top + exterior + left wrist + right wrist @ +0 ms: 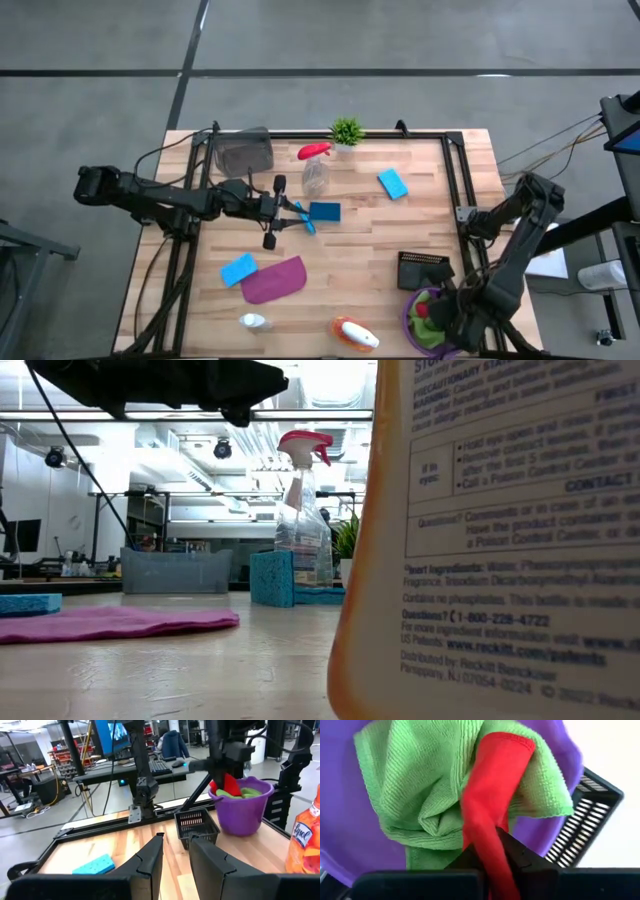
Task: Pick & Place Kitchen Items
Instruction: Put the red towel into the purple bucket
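My right gripper (492, 855) is pinching a red cloth (492, 795), the fingers pressed together on it, just above a green cloth (420, 785) that lies in the purple bucket (345, 840). Only this wrist view shows the grip; from above the arm hides it, and I see just the bucket (412, 322) at the near right corner, beside a black basket (424, 269).

My left gripper (300, 216) is at the table's middle. Its fingers (150, 865) stand a little apart, with nothing between them in the wrist view (from above, a blue sponge (325, 212) seems to touch the tips, so I cannot tell more).

The high view shows the rest: a clear bottle (315, 172) with red top, a second sponge (393, 183), a third (239, 269) touching the purple cloth (274, 280), a white bottle (254, 321), an orange bottle (355, 334), a grey bin (243, 151) and a plant (347, 131).
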